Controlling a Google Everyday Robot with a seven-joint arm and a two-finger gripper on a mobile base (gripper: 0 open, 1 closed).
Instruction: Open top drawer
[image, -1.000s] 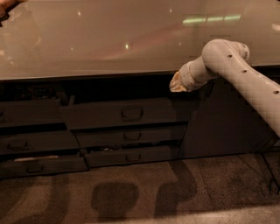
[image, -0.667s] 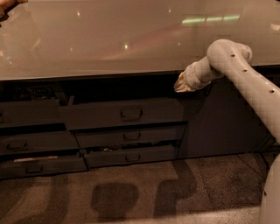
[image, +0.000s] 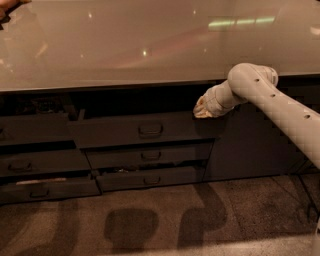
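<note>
The bench (image: 125, 45) ran across the upper half of the camera view, its pale glossy top catching several reflected lights. Under its front edge lay a dark band of shadow, and below that sat the top drawer (image: 110, 132), a wide dark grey front with a small loop handle (image: 150, 130) at its centre. Its front stood forward of the fronts beneath it and reached further left and right than they did, so it was partly pulled out. The space above it was too dark to show any interior.

The pale arm (image: 280, 107) came in from the right, bent at a rounded joint just below the bench edge, and pointed left. The end effector (image: 201, 108) was at the upper right corner of the top drawer, well to the right of the handle. It seemed to rest on the drawer's top edge, though the gloom there made contact uncertain. Whether it was released or clenched could not be told.

Below the top drawer were a second drawer (image: 190, 154) and a third drawer (image: 120, 181), both narrower, each with the same handle. A left stack (image: 40, 162) of further drawers stood beside them, and a plain cabinet door (image: 250, 150) filled the space behind the arm. Soft shadows lay on the carpet (image: 250, 210) in front.
</note>
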